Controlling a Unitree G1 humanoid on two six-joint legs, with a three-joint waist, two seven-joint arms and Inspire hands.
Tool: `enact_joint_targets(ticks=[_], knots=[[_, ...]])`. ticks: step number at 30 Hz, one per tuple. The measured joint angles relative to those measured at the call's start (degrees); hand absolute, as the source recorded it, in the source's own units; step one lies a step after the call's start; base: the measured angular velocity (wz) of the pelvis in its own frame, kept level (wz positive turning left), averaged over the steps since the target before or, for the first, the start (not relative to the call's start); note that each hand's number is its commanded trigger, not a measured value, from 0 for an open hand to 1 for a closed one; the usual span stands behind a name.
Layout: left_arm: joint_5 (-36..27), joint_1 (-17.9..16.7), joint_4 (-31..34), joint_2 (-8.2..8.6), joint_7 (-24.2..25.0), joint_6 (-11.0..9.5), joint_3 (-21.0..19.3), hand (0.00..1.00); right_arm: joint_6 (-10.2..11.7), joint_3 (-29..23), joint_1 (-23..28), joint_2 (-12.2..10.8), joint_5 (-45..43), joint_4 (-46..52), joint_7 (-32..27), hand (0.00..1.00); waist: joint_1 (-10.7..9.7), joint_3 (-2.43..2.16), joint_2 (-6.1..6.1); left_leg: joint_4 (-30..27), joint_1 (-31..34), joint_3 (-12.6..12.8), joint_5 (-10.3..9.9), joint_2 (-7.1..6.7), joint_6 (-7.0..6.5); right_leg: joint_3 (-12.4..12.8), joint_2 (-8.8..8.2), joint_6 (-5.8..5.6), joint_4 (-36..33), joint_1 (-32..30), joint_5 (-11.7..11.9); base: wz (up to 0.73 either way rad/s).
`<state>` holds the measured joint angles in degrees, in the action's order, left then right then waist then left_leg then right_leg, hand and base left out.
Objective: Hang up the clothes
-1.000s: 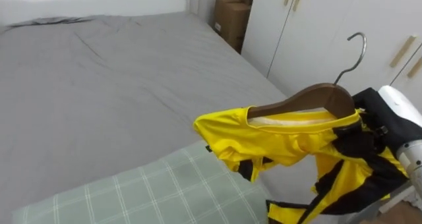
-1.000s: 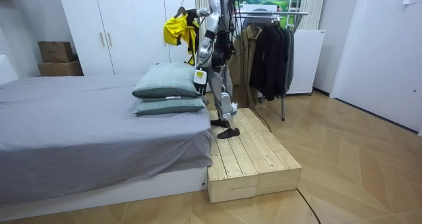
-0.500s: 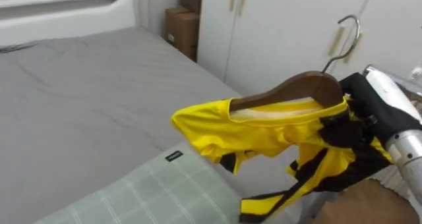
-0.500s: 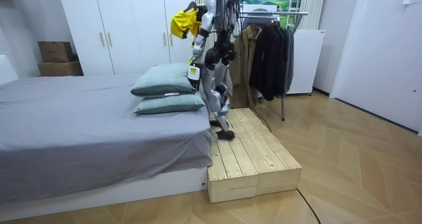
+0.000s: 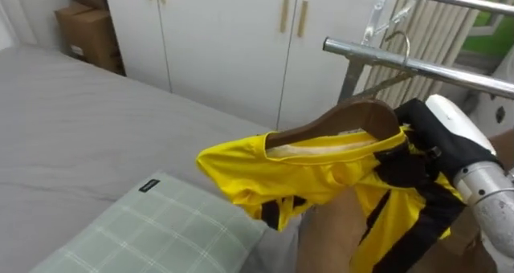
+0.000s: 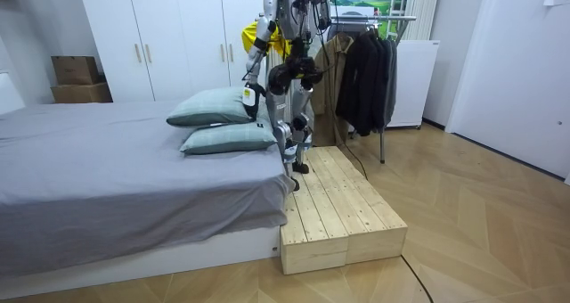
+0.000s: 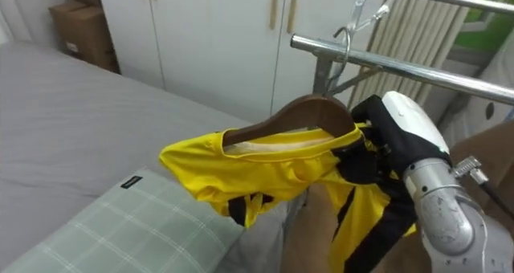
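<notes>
One right hand [image 5: 430, 138] clamps the hanger [image 5: 345, 120] carrying the yellow shirt [image 5: 305, 173], near the rail end [image 5: 329, 45].

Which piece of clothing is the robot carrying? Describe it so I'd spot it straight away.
Find the metal clothes rail beside the white wardrobe. In front of it the right robot hand grips a brown wooden hanger carrying a shirt. The shirt is bright yellow with black bands, unlike the dark coats on the rail.
</notes>
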<state>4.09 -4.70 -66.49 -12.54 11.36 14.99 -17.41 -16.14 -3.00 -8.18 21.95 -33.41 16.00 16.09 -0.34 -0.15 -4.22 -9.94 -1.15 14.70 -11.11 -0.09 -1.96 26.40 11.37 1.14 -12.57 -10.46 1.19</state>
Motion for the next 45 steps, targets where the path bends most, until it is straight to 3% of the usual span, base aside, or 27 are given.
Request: enact_joint_targets(ticks=[2, 3, 4, 5, 6, 7, 8, 9, 10, 11, 12, 13, 16, 19, 22, 29, 35, 45], knots=[[-0.19, -0.10, -0.50, -0.44, -0.01, 0.00, 0.00, 0.00, -0.02, -0.05, -0.01, -0.01, -0.18, 0.64, 0.86, 1.00, -1.04, 0.00, -0.04, 0.35, 0.21, 1.43, 0.03, 0.32, -0.04, 1.42, 0.27, -0.49, 1.50, 0.06, 0.96, -0.45], [-0.27, -0.11, -0.82, -0.71, -0.01, 0.00, 0.00, 0.00, -0.05, -0.11, -0.01, 0.00, -0.32, 0.85, 1.14, 1.00, -1.05, -0.03, -0.08, 0.56, 0.35, 3.41, 0.22, 0.73, -0.26, 2.68, 0.51, -0.86, 3.02, 0.07, 2.16, -0.78], [-0.26, -0.21, -0.96, -0.89, -0.04, 0.01, 0.00, 0.00, -0.11, -0.12, 0.00, -0.11, -0.45, 0.86, 1.22, 1.00, -0.10, -0.02, -0.06, 1.26, -0.03, 6.87, 0.41, 2.08, -0.11, -1.09, 0.23, -1.70, 3.72, -0.65, 3.16, -1.07], [-0.20, -0.21, -1.09, -0.99, -0.11, 0.03, -0.04, 0.00, -0.13, -0.16, 0.02, -0.27, -0.55, 0.87, 1.25, 1.00, 1.23, 0.23, 0.13, 1.71, -0.28, 9.17, 0.47, 2.87, 0.19, -7.91, -1.13, -1.14, 2.16, -1.76, 2.43, -1.25], [-0.18, -0.49, -1.18, -0.91, -0.53, 0.14, -0.22, 0.00, -0.19, -0.28, 0.45, -0.39, -0.63, 0.91, 1.24, 1.00, 2.08, 0.50, 0.80, 1.64, -1.45, 11.41, 0.13, 3.70, 0.55, -22.57, -4.98, 0.43, -4.63, -3.06, -2.26, -0.92], [0.10, -0.61, -1.11, -1.01, -0.72, 0.69, -0.06, 0.00, -0.27, -0.45, 0.70, -0.39, -0.99, 0.86, 0.99, 1.00, 2.20, 0.54, 1.14, 1.79, -2.68, 12.37, -0.25, 3.90, 0.98, -29.75, -9.64, -0.03, -10.27, -2.53, -7.54, -0.85], [0.28, -0.67, -0.99, -1.51, -0.74, 1.06, 0.27, 0.00, -0.38, -0.42, 0.70, -0.58, -2.09, 0.82, 0.64, 1.00, 2.53, 0.43, 0.58, 0.75, -3.32, 13.98, -0.93, 3.86, 1.59, -32.99, -14.45, -1.77, -13.45, -2.06, -10.87, -0.52], [0.37, -0.76, -0.95, -1.91, -0.74, 1.15, 0.31, 0.00, -0.39, -0.42, 0.68, -1.09, -2.56, 0.80, 0.50, 1.00, 2.71, 0.47, 0.15, 0.00, -3.53, 14.53, -1.42, 3.78, 2.03, -33.53, -15.97, -2.41, -13.10, -1.73, -11.73, -0.60], [0.55, -0.94, -0.90, -2.62, -0.75, 1.26, 0.28, 0.00, -0.52, -0.42, 0.70, -2.11, -2.94, 0.80, 0.36, 1.00, 2.73, 0.48, -0.71, -0.93, -3.66, 14.88, -2.01, 3.67, 2.70, -33.78, -15.98, -1.81, -12.11, -1.52, -13.04, -0.38], [0.64, -0.99, -0.90, -2.57, -0.80, 1.28, 0.26, 0.00, -0.76, -0.42, 0.70, -2.19, -2.92, 0.80, 0.37, 1.00, 2.60, 0.55, -0.50, -0.91, -3.70, 14.97, -1.97, 3.60, 3.12, -33.19, -15.37, -1.60, -11.91, -1.54, -12.88, -0.42], [0.78, -1.19, -0.90, -2.52, -1.03, 1.30, 0.24, 0.00, -1.02, -0.52, 0.70, -2.20, -2.64, 0.80, 0.40, 1.00, 2.27, 0.51, -0.12, -0.54, -3.58, 15.13, -1.58, 4.04, 3.71, -31.58, -13.72, 0.12, -10.31, -1.33, -12.03, -0.45], [1.13, -1.44, -0.88, -2.52, -1.19, 1.31, 0.19, 0.00, -1.04, -0.54, 0.70, -2.21, -2.11, 0.80, 0.59, 1.00, 2.25, 0.45, 0.22, -0.26, -3.57, 15.04, -1.31, 4.79, 4.13, -31.00, -12.70, 1.05, -8.70, -0.71, -10.98, -0.48], [1.75, -2.49, -0.90, -2.60, -2.42, 1.39, 0.65, 0.00, -1.04, -0.60, 0.72, -2.24, -0.83, 0.74, 2.25, 1.00, 1.66, 0.47, 0.49, 0.66, -4.61, 13.73, -0.94, 5.69, 4.75, -30.11, -10.80, 1.95, -6.09, 0.79, -9.46, -0.37], [13.18, -3.57, -0.92, -2.06, -2.51, 2.46, 6.83, 0.00, -1.04, -0.63, 0.70, -2.50, 0.20, 0.75, 2.91, 1.00, 1.22, 0.61, 0.32, 0.46, -5.21, 11.94, -0.93, 6.09, 4.79, -28.72, -9.54, 2.15, -4.70, 1.59, -8.86, -0.23], [18.72, -3.33, -0.91, -1.77, -2.52, 2.95, 10.33, 0.00, -0.98, -0.53, 0.63, -2.60, 0.70, 0.75, 3.64, 1.00, 1.02, 0.67, 0.16, 0.27, -5.22, 12.02, -0.95, 6.28, 4.82, -27.98, -8.91, 2.03, -3.57, 1.84, -8.47, -0.05], [20.07, -3.30, -0.89, -1.92, -2.67, 3.17, 12.12, 0.00, -0.93, -0.38, 0.63, -2.60, 0.84, 0.75, 4.16, 1.00, 0.90, 0.87, -0.66, -1.26, -4.34, 11.72, -0.98, 6.62, 4.84, -28.27, -8.90, 2.24, -3.14, 1.83, -7.79, -0.02], [21.37, -3.77, -0.73, -1.88, -2.71, 3.11, 13.30, 0.00, -0.86, -0.44, 0.64, -2.60, 0.94, 0.14, 5.20, 1.00, 0.59, 0.87, -0.64, -1.40, -4.56, 7.50, -1.00, 6.51, 4.84, -28.21, -8.79, 2.39, -3.20, 2.37, -7.70, 0.00], [21.33, -4.98, -0.35, -1.97, -3.95, -0.01, 13.23, 0.00, 2.40, -0.54, 0.63, -2.51, 4.50, -2.35, 4.57, 1.00, 1.41, 0.69, -0.92, -1.10, -4.56, 6.56, -1.08, 6.42, 4.97, -28.20, -8.60, 2.36, -3.07, 2.34, -7.23, 0.00]])
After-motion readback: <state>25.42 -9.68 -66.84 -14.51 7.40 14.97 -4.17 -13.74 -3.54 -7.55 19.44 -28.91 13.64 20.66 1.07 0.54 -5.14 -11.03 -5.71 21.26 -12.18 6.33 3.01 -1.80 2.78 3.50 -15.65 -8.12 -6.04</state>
